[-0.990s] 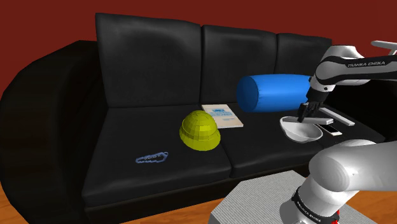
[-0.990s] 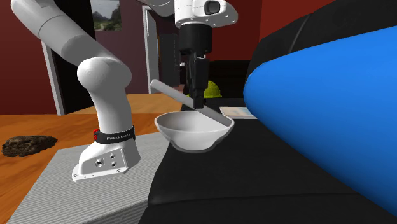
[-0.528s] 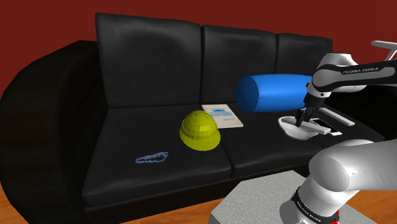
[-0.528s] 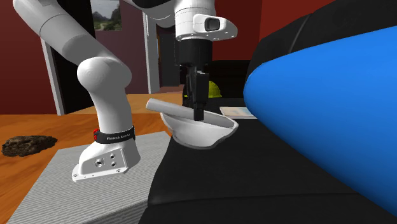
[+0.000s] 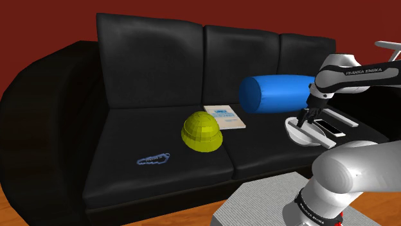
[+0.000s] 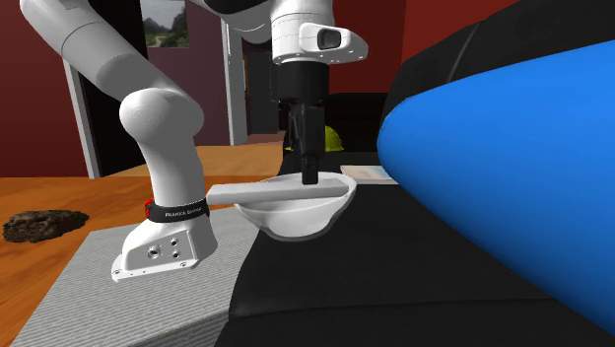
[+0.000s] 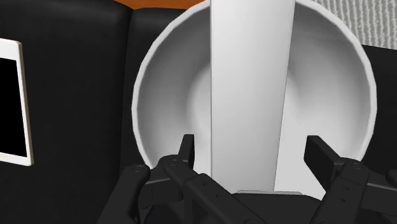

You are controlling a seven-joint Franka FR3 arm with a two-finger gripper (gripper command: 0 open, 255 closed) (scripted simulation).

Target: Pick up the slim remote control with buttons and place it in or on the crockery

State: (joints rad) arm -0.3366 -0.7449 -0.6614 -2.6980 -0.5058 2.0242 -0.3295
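Wrist view: the claw (image 7: 251,147) stands wide over the white bowl (image 7: 159,95), its fingers (image 7: 186,147) clear of the remote (image 7: 251,95) on both sides and gripping nothing; the remote, drawn plain white with no buttons to make out, lies across the bowl; a white-edged black slab (image 7: 13,102) rests on the black sofa (image 7: 76,57) beside it.

Second exterior view: the remote bridges the bowl's rim nearly level, one end jutting past the rim toward the stand (image 6: 118,286); the claw hangs over the part inside the bowl; a blue bolster (image 6: 512,177) lies close by.

Shoulder view: the bowl sits at the sofa's right end, below the bolster and well apart from the yellow helmet (image 5: 202,131).

Should you need to retake the remote, expect it stiff, light and probably slick; close across its narrow width near the middle, since a grip at the overhanging end could lever it off the rim; the bowl looks breakable and free to rock.
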